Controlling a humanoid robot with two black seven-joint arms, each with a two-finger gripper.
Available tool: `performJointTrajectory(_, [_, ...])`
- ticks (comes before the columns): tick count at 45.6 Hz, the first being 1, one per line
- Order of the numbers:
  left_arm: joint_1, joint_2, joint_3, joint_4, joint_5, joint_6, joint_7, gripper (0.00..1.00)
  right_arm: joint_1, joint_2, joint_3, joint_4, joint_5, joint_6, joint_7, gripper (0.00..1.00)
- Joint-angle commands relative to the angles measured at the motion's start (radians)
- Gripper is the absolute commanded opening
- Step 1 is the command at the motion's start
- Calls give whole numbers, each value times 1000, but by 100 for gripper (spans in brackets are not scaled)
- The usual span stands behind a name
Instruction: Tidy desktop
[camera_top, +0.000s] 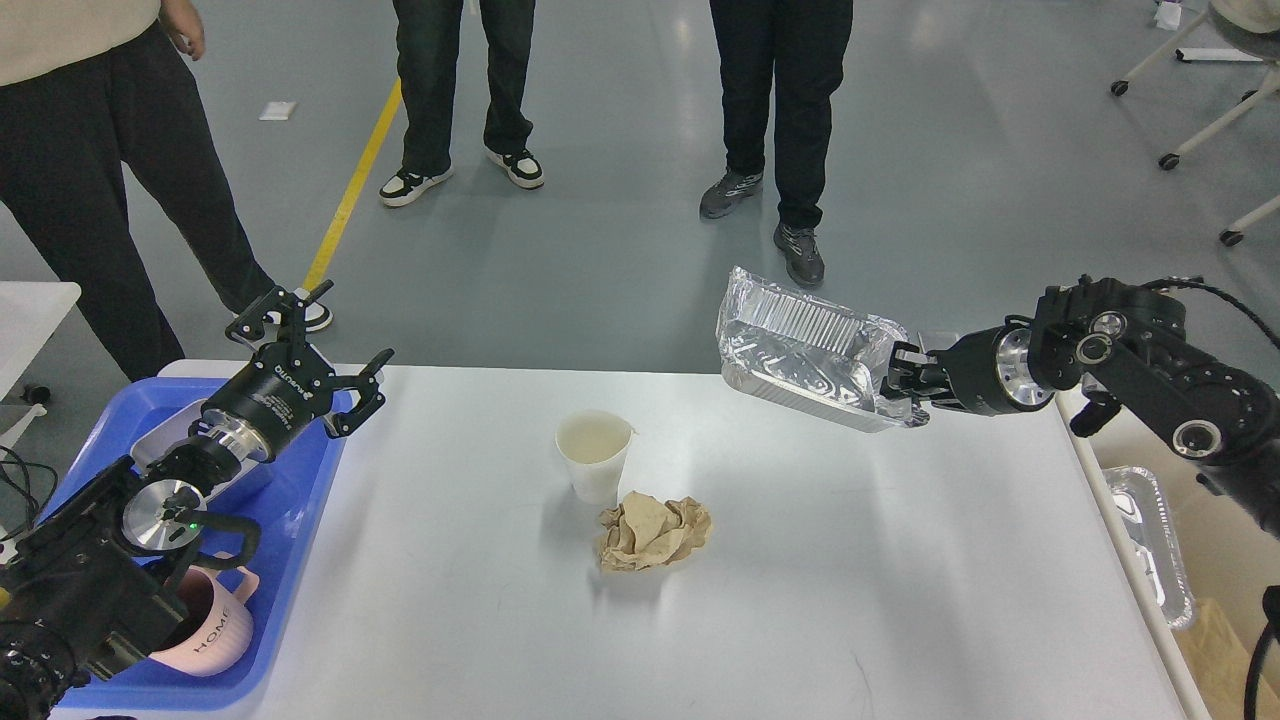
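So the right gripper (897, 385) is pinched onto the near rim of a foil tray (800, 350), holding it tilted up off the desktop (800, 600), above the far right corner. The tray hangs out to the gripper's left, open side facing the camera, and looks empty as far as I can tell. It's thin foil and the grip is on one edge only, so I'd move it slow and keep the wrist steady or the rim will just crumple or slip out.

Below and to the right of that gripper, off the table edge, there's a bin (1200, 560) with another foil tray (1150, 540) already in it. My guess is that's the drop spot: swing right, lower, then release.

Well to the gripper's left, mid-desktop, sit a paper cup (595, 455) and a crumpled brown paper ball (655, 533), touching or nearly so. Those still need clearing.

Far left, the left gripper (315, 350) hovers with fingers spread, holding nothing, over a blue tray (300, 560) with a pink mug (210, 620) in it.
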Motion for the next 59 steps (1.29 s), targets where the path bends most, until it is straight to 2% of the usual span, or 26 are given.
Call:
performJointTrajectory(1, [1, 4, -1, 0, 0, 2, -1, 96, -1, -1, 0, -2, -84, -13, 36, 0])
performJointTrajectory(5, [1, 5, 1, -1, 0, -2, -3, 96, -15, -1, 1, -2, -118, -16, 42, 0])
performJointTrajectory(12, [3, 11, 13, -1, 6, -9, 19, 96, -21, -1, 4, 0, -118, -16, 42, 0])
performJointTrajectory(16, [1, 27, 13, -6, 11, -10, 53, 96, -21, -1, 4, 1, -118, -14, 42, 0])
performJointTrajectory(20, [1, 68, 13, -44, 12, -4, 106, 96, -18, -1, 4, 1, -118, -13, 42, 0])
performJointTrajectory(25, [1, 149, 24, -180, 17, 43, 177, 96, -16, -1, 3, 0, -118, -11, 42, 0])
performJointTrajectory(28, [5, 249, 51, -350, 17, 96, 215, 96, -16, -1, 3, 0, -118, -11, 42, 0])
performJointTrajectory(33, [5, 489, 127, -654, 14, 166, 270, 96, -20, 2, 3, -2, -119, -11, 42, 0])
performJointTrajectory(37, [3, 645, 190, -831, 17, 189, 295, 95, -18, 8, 3, 0, -119, -11, 42, 0])
performJointTrajectory(42, [6, 876, 248, -984, 20, 177, 307, 95, -20, 9, 3, 0, -119, -11, 42, 0])
performJointTrajectory(49, [5, 1188, 288, -1136, 25, 53, 307, 94, -18, 11, 3, 0, -119, -11, 42, 0])
performJointTrajectory(52, [1, 1315, 283, -1164, 25, -8, 303, 94, -18, 9, 3, 0, -118, -11, 42, 0])
performJointTrajectory(55, [0, 1399, 285, -1164, 25, -77, 292, 94, -18, 8, 3, 0, -118, -11, 42, 0])
performJointTrajectory(59, [-2, 1452, 289, -1155, 31, -136, 286, 94, -18, 8, 3, 0, -118, -10, 42, 0])
